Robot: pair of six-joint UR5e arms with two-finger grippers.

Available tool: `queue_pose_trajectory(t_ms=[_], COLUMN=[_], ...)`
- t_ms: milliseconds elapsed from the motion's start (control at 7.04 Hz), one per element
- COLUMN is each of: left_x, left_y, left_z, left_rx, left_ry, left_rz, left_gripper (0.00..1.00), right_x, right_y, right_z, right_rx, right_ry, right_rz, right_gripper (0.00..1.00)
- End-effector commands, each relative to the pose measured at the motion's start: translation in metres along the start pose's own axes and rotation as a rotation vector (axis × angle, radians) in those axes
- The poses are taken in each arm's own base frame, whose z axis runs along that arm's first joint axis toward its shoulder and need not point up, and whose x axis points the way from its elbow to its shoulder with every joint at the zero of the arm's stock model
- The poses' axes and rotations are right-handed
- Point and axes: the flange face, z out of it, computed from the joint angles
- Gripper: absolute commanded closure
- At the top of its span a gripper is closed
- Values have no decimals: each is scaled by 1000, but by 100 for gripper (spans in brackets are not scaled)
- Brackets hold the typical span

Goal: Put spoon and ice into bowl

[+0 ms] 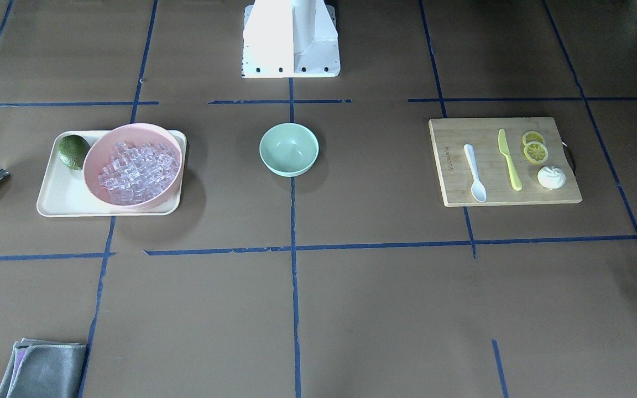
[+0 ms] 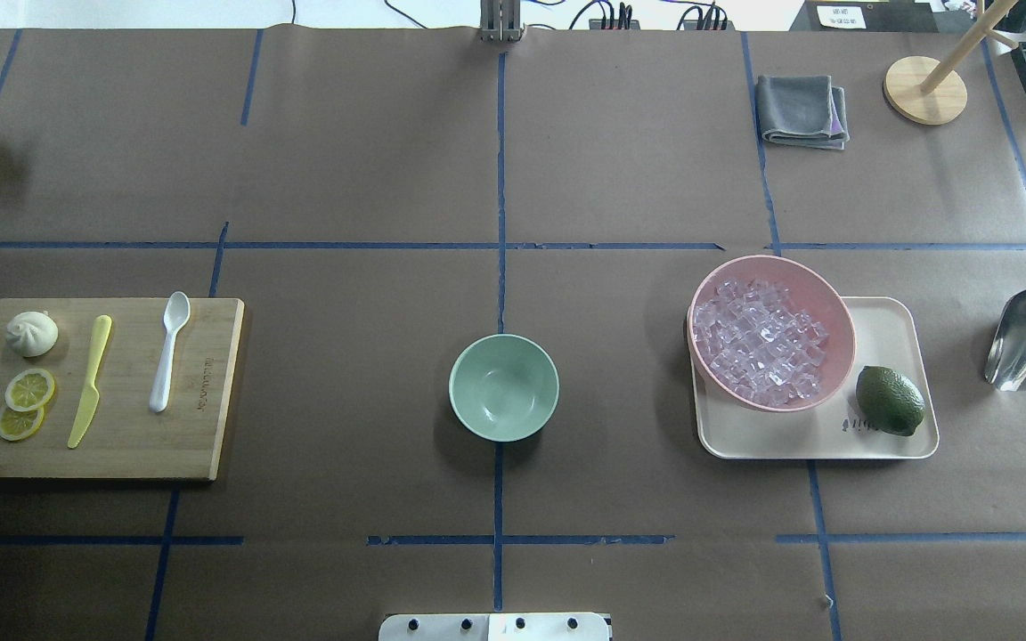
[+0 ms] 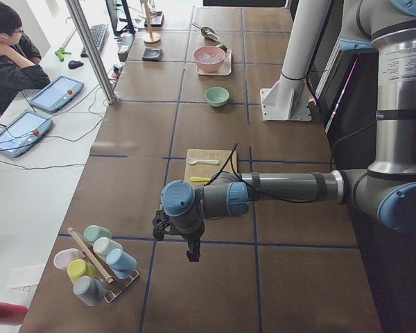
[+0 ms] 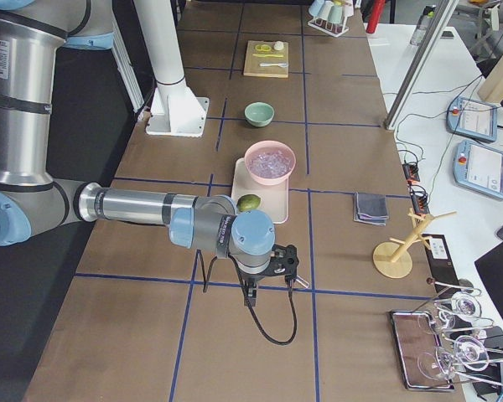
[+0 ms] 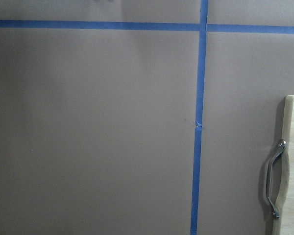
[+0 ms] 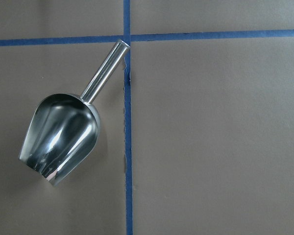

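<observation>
The left gripper [image 3: 193,253] hangs over bare table off the outer end of the cutting board [image 2: 201,445]. It shows only in the side view, its fingers wide apart; it holds nothing that can be seen. Its wrist camera looks down on brown paper and the board's metal handle [image 5: 272,178]. The right gripper [image 4: 252,299] hangs over the other end of the table, just past the tray [image 2: 887,320] — again seen only from the side, and wide open. Its wrist camera looks down on a metal scoop [image 6: 61,139] lying on the paper.

The spoon [image 2: 167,352] lies flat on the board, scoop end pointing away from the robot. Beside it lies a yellow-green knife [image 2: 90,381], and past that two lemon slices [image 2: 29,389] and a white bun [image 2: 32,334]. None of them touches the spoon.

The green bowl [image 2: 504,387] stands alone at the table's middle, on a tape line, with open paper on both sides. The ice [image 2: 758,343] is heaped in a pink bowl [image 2: 776,261] on the tray, with a lime [image 2: 890,401] beside it.

The table [image 2: 344,160] is covered in brown paper marked with blue tape. On the far side lie a folded grey cloth [image 2: 801,110] and a wooden stand [image 2: 925,89]; a rack of cups [image 3: 97,263] stands at the left end. A person [image 3: 7,55] sits at a side desk — well apart from the arms.
</observation>
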Motion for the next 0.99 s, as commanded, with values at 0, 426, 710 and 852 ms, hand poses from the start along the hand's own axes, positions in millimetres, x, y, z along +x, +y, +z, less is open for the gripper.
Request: queue_pose_trajectory(t_ms=[0, 426, 710, 852], left_x=[-1, -1, -2, 2], left_y=[2, 2, 2, 0], left_z=[1, 1, 2, -2], left_rx=[-1, -1, 0, 7], left_ry=[-1, -1, -6, -1], left_rz=[-1, -1, 2, 7], left_gripper=[0, 0, 0, 0], right_x=[-2, -3, -5, -6], right_y=[-1, -1, -1, -2], right_z=[-2, -2, -4, -6], right_rx=[6, 6, 10, 12], right_ry=[1, 1, 1, 0], right_rz=[-5, -5, -9, -10], right_gripper=[0, 0, 0, 0])
